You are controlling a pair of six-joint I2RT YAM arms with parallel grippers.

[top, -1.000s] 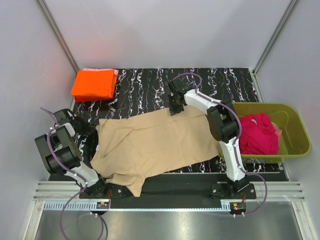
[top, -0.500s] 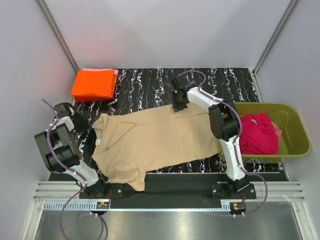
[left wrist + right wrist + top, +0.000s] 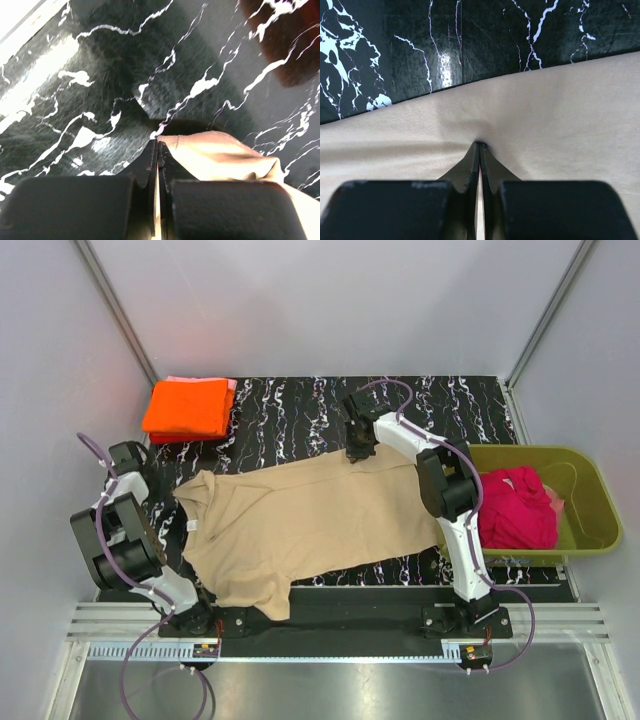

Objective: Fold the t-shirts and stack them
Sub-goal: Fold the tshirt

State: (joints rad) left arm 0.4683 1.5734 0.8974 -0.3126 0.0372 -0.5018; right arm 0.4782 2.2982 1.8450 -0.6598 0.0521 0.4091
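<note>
A: Where's the tan t-shirt (image 3: 300,525)?
B: Spread flat across the middle of the worktop (image 3: 300,410), long axis left to right. One sleeve laps over the near edge at the left.
A: Left gripper (image 3: 156,147)?
B: Jaws fully together at the shirt's left end, near the worktop's left edge. Wrist view shows a tan hem corner nipped between the tips, cloth bunched just right of them.
A: Right gripper (image 3: 480,146)?
B: Closed down to a sliver on the shirt's far edge, right of centre. Cloth puckers at the tips, so it has a pinch of the fabric.
A: Other shirts?
B: Magenta-red t-shirt (image 3: 515,508) is crumpled in the olive tub (image 3: 590,480), which sits on the worktop's right end. Orange t-shirt (image 3: 188,407) lies folded in the far left corner, on top of the pale pink t-shirt (image 3: 232,386); only a pink strip shows along its far and right sides. Well apart from the tan one.
</note>
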